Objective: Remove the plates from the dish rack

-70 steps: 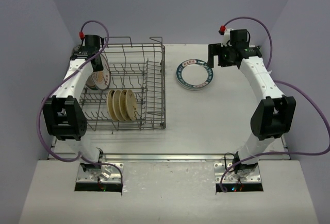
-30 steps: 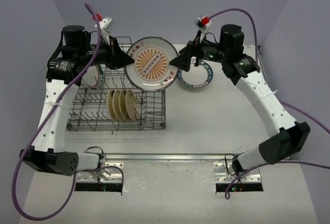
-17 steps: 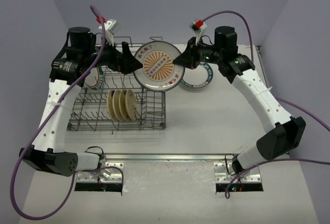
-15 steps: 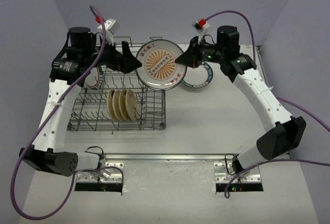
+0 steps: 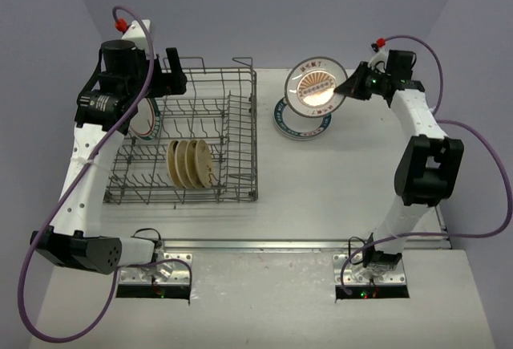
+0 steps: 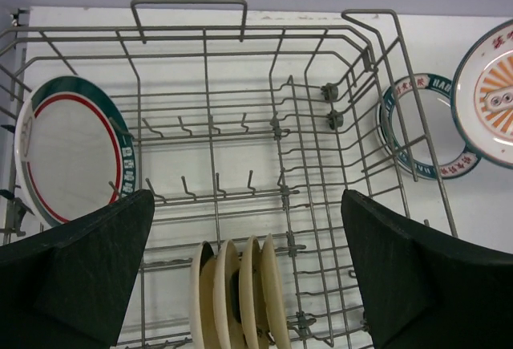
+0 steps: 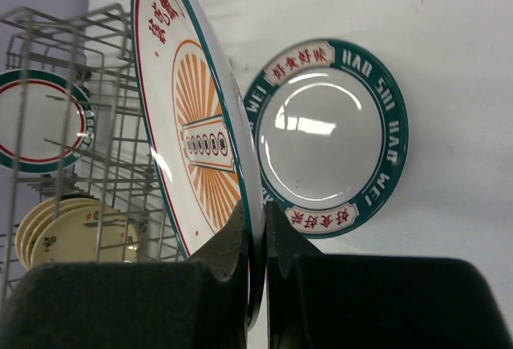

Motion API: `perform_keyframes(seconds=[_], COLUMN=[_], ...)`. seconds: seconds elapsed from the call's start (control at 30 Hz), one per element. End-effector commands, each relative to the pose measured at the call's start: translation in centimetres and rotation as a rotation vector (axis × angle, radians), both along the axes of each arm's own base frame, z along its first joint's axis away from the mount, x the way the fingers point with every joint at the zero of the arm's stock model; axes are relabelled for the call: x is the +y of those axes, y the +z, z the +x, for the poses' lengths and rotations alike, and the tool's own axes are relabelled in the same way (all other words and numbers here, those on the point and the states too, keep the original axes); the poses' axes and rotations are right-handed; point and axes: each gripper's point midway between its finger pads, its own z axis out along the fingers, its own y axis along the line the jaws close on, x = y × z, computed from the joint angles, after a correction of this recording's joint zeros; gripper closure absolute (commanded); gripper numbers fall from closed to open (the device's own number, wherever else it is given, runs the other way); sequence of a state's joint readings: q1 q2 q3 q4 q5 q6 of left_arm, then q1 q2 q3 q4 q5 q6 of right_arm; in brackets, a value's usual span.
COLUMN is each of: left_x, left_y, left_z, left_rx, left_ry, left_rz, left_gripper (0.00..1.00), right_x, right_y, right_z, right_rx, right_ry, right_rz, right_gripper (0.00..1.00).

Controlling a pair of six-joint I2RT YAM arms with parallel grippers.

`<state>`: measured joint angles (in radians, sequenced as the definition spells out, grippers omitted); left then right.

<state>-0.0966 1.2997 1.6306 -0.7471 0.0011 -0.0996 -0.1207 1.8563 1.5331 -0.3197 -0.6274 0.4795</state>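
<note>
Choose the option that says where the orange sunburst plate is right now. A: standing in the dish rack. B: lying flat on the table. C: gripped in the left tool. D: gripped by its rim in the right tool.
D: the right tool is shut on the rim of the sunburst plate, held on edge near the green-rimmed plate that lies on the table, while the left tool is open and empty.

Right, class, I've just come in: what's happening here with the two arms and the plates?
The right hand is shut on the rim of a white plate with an orange sunburst centre, holding it tilted above a green-rimmed white plate lying on the table. The left hand hangs open over the grey wire dish rack, which holds a green-and-red-banded plate and a row of small tan plates.
</note>
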Motion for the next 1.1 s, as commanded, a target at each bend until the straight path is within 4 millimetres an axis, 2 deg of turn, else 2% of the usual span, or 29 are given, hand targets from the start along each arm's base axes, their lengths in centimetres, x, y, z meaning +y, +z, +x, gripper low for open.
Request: perform_keyframes(seconds=[0.0,0.1,0.33,0.4,0.47,0.53,0.57,0.67,0.8,0.9,0.97,1.07], left_x=[1.9,1.8,2.6,3.1,3.4,3.9,4.0,4.9,7.0,9.4,11.6,12.8], left_y=[0.6,0.2,-1.1,-1.8,-2.5,-2.8,-3.1,-3.1,-3.2,-4.3,-5.6,-7.2], left_z=[0.9,1.0,1.2,1.4,1.7,1.9,2.1,2.2,2.3,2.7,3.2,4.2], left_rx=[-0.032,-0.021,0.006,0.027,0.054,0.073,0.082,0.085,0.091,0.120,0.154,0.197], left_ry=[0.098,0.091,0.120,0.140,0.151,0.168,0.170,0.206,0.304,0.395,0.433,0.420], left_rz=[0.001,0.001,0.013,0.023,0.025,0.019,0.018,0.029,0.086,0.164,0.181,0.176], left_gripper=[0.00,0.00,0.00,0.00,0.00,0.00,0.00,0.00,0.00,0.00,0.02,0.08], right_x=[1.3,1.1,1.4,1.7,2.0,2.2,2.2,2.5,2.9,1.7,1.3,0.6], right_y=[-1.2,-3.6,-7.2,-8.5,-9.2,-9.6,-9.7,-8.8,-7.6,-4.7,-3.5,-1.5], right_z=[2.0,2.9,3.7,3.8,4.0,4.1,4.0,3.9,3.5,3.2,2.9,2.3], right_rx=[0.046,0.099,0.152,0.178,0.184,0.192,0.193,0.149,0.086,-0.018,-0.038,-0.067], right_ry=[0.022,0.013,0.022,0.037,0.047,0.047,0.047,0.067,0.057,0.030,0.017,-0.004], right_rz=[0.069,0.078,0.055,0.045,0.006,-0.060,-0.087,-0.221,-0.468,-0.681,-0.708,-0.734], right_gripper=[1.00,1.00,1.00,0.91,0.75,0.41,0.32,0.02,0.01,0.01,0.01,0.01])
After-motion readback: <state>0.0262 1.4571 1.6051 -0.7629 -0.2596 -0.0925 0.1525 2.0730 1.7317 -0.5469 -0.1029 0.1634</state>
